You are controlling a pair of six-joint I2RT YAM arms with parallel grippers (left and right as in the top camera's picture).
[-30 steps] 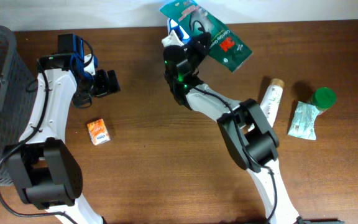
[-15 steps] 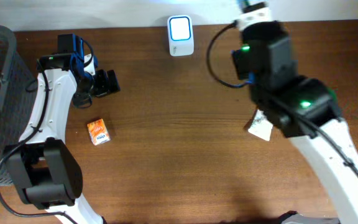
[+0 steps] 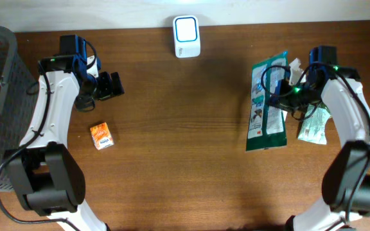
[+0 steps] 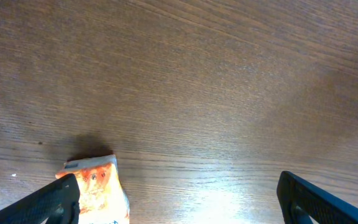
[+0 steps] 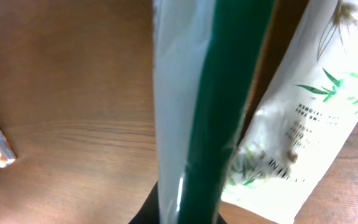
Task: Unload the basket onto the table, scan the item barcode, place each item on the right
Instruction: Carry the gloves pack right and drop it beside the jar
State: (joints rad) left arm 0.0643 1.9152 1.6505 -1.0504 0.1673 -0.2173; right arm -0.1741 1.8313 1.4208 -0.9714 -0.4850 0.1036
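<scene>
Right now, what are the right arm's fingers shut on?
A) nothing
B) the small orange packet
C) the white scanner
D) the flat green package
D: the right arm's fingers are clamped on the flat green package near the middle of its long side, while the small orange packet lies across the table and the white scanner stands alone at the far edge.

Matt, grained brown wooden tabletop [image 3: 172, 160].
Glossy, crinkled green-and-white plastic packet [image 3: 265, 122]; smooth, printed small orange paper carton [image 3: 101, 136].
</scene>
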